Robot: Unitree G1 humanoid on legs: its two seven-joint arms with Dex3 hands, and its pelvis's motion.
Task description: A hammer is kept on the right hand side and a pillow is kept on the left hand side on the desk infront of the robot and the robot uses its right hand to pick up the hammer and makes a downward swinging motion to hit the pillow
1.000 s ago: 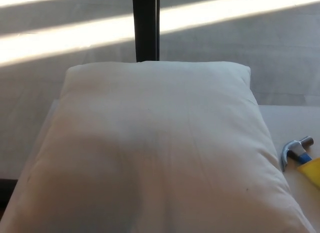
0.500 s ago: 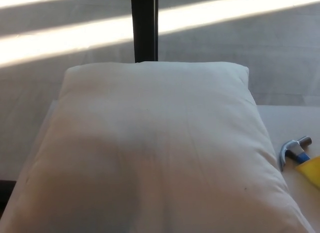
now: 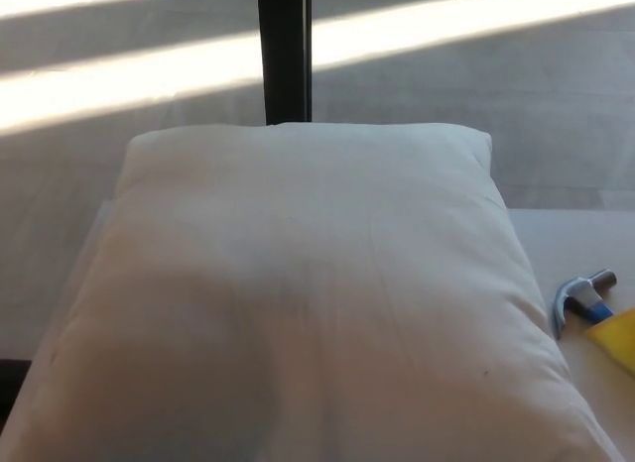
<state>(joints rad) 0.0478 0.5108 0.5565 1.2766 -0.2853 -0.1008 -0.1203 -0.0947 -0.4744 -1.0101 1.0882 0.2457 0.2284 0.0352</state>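
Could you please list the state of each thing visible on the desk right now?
Large white fabric pillow: lying flat on the desk, untouched, no dent.
Steel-headed hammer with blue and yellow handle: lying on the desk right of the pillow, not held, handle cut off by the frame edge.

Pillow (image 3: 303, 293) on desk (image 3: 585, 239) — hammer (image 3: 585, 298) just right, perhaps touching, post (image 3: 284, 54) behind

Desk (image 3: 585, 234) with pillow (image 3: 308, 293), hammer (image 3: 585, 298)

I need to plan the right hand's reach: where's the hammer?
In the head view, the hammer lies at the right edge on the desk, just beside the pillow.
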